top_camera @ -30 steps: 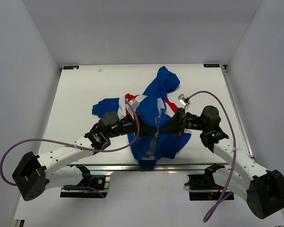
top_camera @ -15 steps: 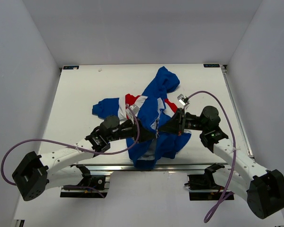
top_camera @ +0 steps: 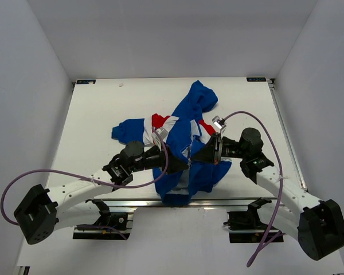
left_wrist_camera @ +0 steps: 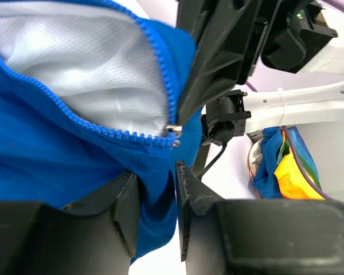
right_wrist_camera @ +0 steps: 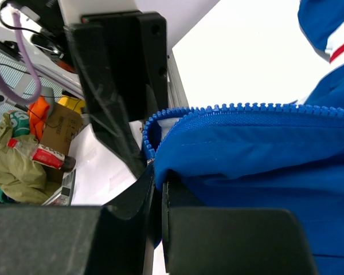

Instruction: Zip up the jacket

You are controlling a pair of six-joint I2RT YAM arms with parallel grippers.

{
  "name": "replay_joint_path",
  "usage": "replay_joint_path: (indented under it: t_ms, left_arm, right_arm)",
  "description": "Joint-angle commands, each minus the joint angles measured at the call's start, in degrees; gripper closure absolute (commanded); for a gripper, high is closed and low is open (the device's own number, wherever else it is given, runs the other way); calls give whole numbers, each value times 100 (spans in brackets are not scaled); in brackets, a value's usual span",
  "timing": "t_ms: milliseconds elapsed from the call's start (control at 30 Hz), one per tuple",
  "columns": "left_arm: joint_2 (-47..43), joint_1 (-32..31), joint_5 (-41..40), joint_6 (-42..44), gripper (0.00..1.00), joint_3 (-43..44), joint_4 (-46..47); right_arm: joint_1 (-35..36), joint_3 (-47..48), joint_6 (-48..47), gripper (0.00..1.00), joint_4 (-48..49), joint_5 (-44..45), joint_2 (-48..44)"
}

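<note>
The royal-blue jacket (top_camera: 186, 137) lies crumpled mid-table, with red and white bands showing, the hood toward the back and the hem raised near the front. My left gripper (top_camera: 182, 162) is partly open around blue fabric at the jacket's lower front edge; in the left wrist view (left_wrist_camera: 157, 192) the fabric sits between its fingers, below the zipper teeth (left_wrist_camera: 160, 74) and a small metal zipper piece (left_wrist_camera: 173, 128). My right gripper (top_camera: 198, 156) is shut on the facing front edge (right_wrist_camera: 158, 189), just beside the left one. The zipper (right_wrist_camera: 229, 109) is open, with white lining (left_wrist_camera: 86, 63) showing.
The white table (top_camera: 103, 103) has a metal rail (top_camera: 132, 201) along its near edge. Purple cables (top_camera: 57, 172) loop from both arms. Grey walls close in the back and sides. Off-table clutter (right_wrist_camera: 28, 143) shows in the right wrist view.
My left gripper has drawn a little toward the near edge, pulling the jacket's hem with it. My right gripper has barely moved. The right one stays shut on the jacket; the left has opened partway.
</note>
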Motion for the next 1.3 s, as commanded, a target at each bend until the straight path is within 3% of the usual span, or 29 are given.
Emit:
replay_joint_path:
  t_ms: [0, 267, 367, 467, 500, 567, 767, 900, 1267]
  left_arm:
    - [-206, -41, 153, -38, 60, -92, 262]
    - [-179, -23, 83, -38, 57, -40, 201]
    - [-92, -23, 74, -47, 61, 4, 183]
    - [40, -23, 100, -38, 75, 101, 113]
    - [110, -23, 109, -38, 88, 127, 113]
    - [172, -23, 144, -38, 100, 171, 113]
    - [137, -23, 188, -64, 100, 49, 298]
    - [-56, -32, 214, -3, 100, -39, 306]
    - [664, -23, 1048, 191, 100, 444, -608]
  right_arm:
    - [15, 18, -196, 100, -75, 20, 58]
    - [15, 27, -363, 100, -234, -111, 110]
    - [15, 10, -380, 100, -181, -225, 93]
    - [15, -25, -381, 100, -24, -357, 58]
    - [23, -34, -354, 100, 21, -393, 49]
    - [15, -17, -337, 100, 83, -463, 58]
    - [23, 18, -450, 100, 65, -639, 128]
    - [15, 185, -837, 100, -514, -525, 189]
    - [111, 317, -969, 100, -418, -709, 295]
